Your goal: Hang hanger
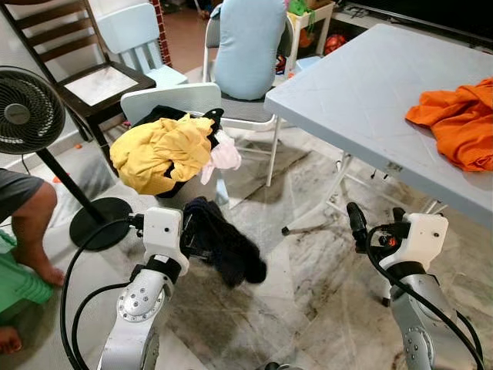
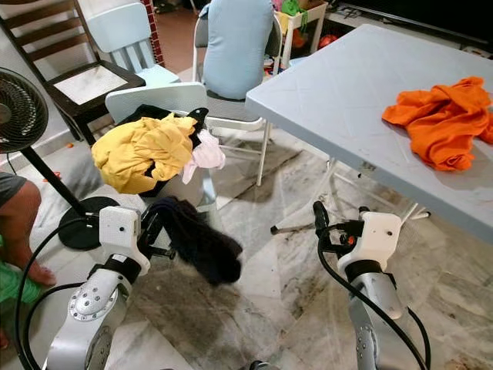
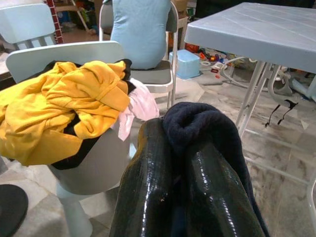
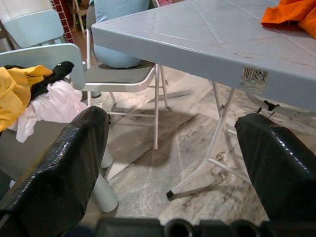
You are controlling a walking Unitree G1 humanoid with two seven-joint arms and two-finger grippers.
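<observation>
Above the floor beside the chair (image 1: 173, 96) — left claw (image 1: 192, 235) pinching a dark garment (image 1: 227, 247), right claw (image 2: 339, 223) spread, empty — no hanger visible, so keep grip firm while finding it.

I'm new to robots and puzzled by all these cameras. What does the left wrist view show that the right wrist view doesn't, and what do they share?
Left wrist alone: the left gripper shut on a dark garment, plus the yellow garment's full spread. Right wrist alone: the right gripper, fingers wide apart and holding nothing, and an orange cloth on the table. Both: the grey table, pale chair, pink cloth and marble floor.
</observation>
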